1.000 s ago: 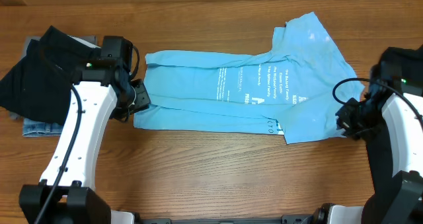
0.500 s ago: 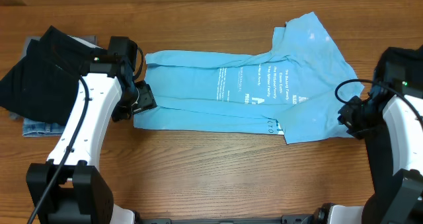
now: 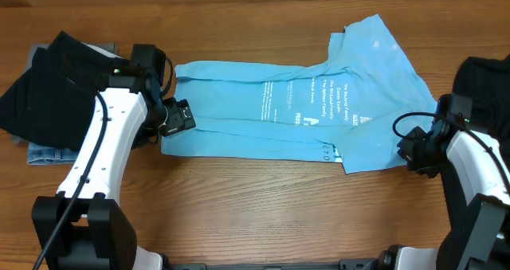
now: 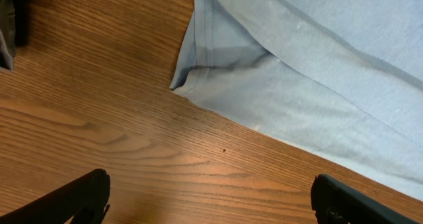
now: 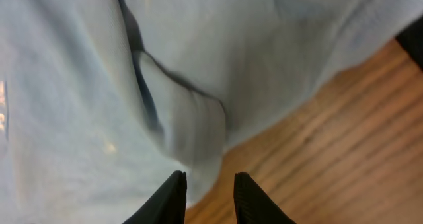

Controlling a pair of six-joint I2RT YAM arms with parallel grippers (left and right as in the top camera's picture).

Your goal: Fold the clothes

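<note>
Shirt (image 3: 239,103) lies in a long strip mid-bench (image 3: 255,206)

Its hem points to 9 o'clock and its sleeves to 3. The left claw (image 3: 178,117) gapes wide at the hem corner, holding nothing. The right claw (image 3: 408,152) sits at the 4 o'clock edge, nearly together; whether it grips cannot be told.

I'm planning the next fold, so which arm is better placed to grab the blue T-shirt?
Probably left: the left end effector hangs wide open just off the hem corner of the T-shirt, while the right end effector has nearly closed jaws.
</note>
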